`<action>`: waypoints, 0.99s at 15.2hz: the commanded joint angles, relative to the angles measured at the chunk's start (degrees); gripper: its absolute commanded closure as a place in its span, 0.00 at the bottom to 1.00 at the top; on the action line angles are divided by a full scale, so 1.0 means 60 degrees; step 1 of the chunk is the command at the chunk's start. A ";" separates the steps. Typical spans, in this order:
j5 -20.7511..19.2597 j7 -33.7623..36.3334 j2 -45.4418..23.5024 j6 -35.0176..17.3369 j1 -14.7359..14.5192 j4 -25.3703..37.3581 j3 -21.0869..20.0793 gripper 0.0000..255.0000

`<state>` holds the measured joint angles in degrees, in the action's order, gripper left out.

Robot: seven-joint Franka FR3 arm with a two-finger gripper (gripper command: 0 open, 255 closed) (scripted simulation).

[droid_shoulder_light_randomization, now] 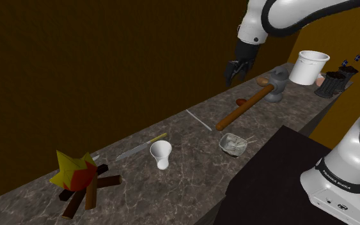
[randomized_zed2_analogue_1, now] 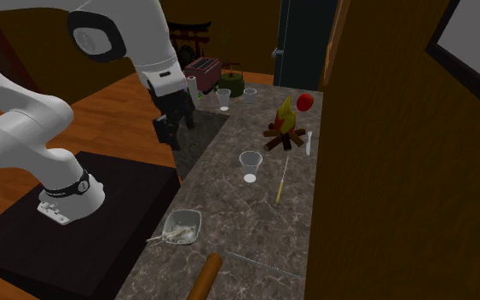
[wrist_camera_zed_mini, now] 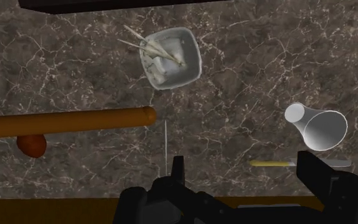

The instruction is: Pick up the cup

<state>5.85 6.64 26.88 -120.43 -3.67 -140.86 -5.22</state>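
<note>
My fingers [wrist_camera_zed_mini: 323,175] stand wide apart, clasping nothing, as my gripper [droid_shoulder_light_randomization: 234,73] hangs high over the marble counter [droid_shoulder_light_randomization: 191,176]. The white cup [droid_shoulder_light_randomization: 161,154] stands upright there (just beside a yellow-handled knife [droid_shoulder_light_randomization: 140,147]), well apart from me

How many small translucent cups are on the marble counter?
3. One small translucent cup mid-counter by the yellow-handled knife; two more at the far end near the dark teapot. The arm may hide others.
</note>
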 commanded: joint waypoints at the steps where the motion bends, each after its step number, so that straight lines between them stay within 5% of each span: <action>1: 0.0185 0.0118 -0.0616 -0.0569 -0.0126 0.0008 -0.0145 0.00; 15: 0.1149 0.0504 -0.5249 -0.3621 -0.0880 0.1361 -0.0940 0.00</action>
<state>12.39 9.66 -2.56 -140.97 -8.68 -133.53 -10.59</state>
